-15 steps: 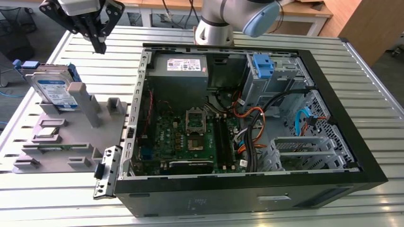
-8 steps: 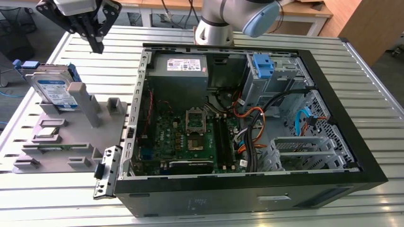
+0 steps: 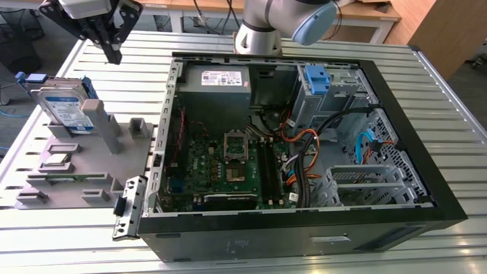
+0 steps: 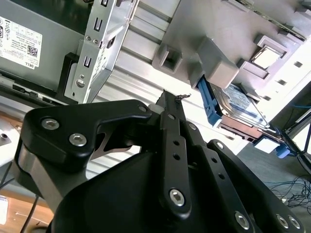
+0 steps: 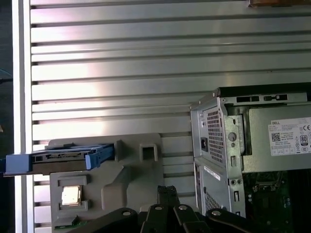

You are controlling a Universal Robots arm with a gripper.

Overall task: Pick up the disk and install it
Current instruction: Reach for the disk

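At the exterior view's upper left the gripper [image 3: 114, 55], jaws together, is hovering near the disk [image 3: 65, 111], standing upright probably for grasping.

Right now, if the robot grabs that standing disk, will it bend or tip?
Probably stiff: the disk looks like a metal slab in a blue bracket. It stands on edge in the grey holder, so a sideways push might tip it. Likely heavy for its size.
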